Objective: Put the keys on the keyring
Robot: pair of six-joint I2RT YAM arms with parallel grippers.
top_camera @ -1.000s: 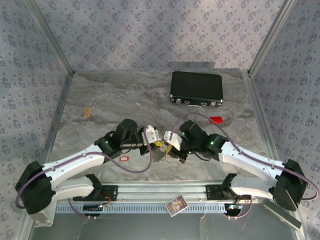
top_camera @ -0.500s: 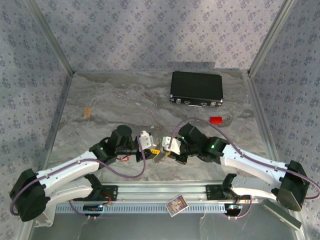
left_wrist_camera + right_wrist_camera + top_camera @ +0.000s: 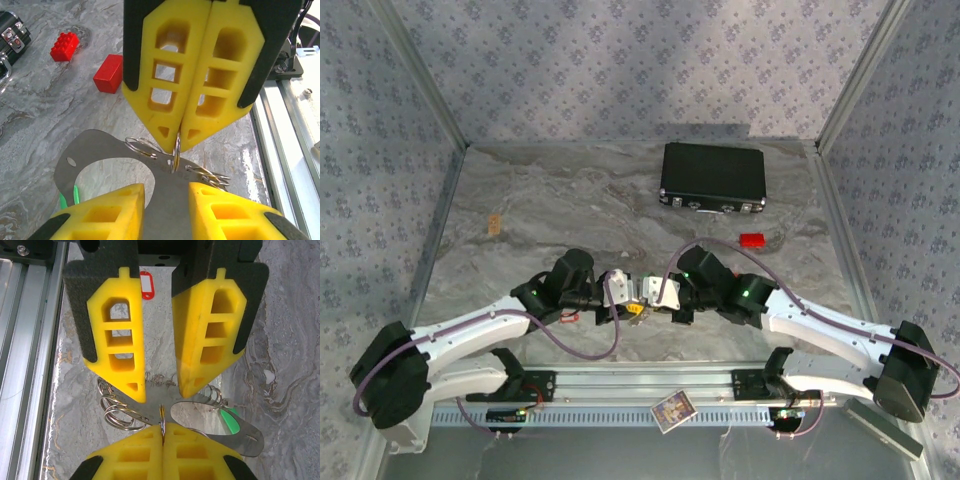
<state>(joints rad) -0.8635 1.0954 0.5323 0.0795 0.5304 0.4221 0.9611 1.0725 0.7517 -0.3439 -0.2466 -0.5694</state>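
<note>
The keyring (image 3: 165, 210) is a flat grey metal plate with an oval hole and several split rings along its edge. It hangs between both grippers above the table. My right gripper (image 3: 162, 427) is shut on one split ring (image 3: 176, 150). My left gripper (image 3: 166, 192) is open, its fingers (image 3: 120, 340) standing either side of the plate's strip. The green key tag (image 3: 230, 421) shows behind the plate's end, by the rings there. The red key tag (image 3: 145, 285) lies alone on the table under the left arm (image 3: 568, 318). Both grippers meet at the near middle (image 3: 640, 295).
A black case (image 3: 712, 178) stands at the back right. A red toy brick (image 3: 64, 46) and a red block (image 3: 109, 73) lie to the right, short of the case. The aluminium rail (image 3: 640, 380) runs along the near edge. A small tan piece (image 3: 494, 224) lies far left.
My left gripper has moved in towards the right one and its jaws have stayed open around the plate. The right gripper kept its hold on the ring and shifted slightly nearer.
</note>
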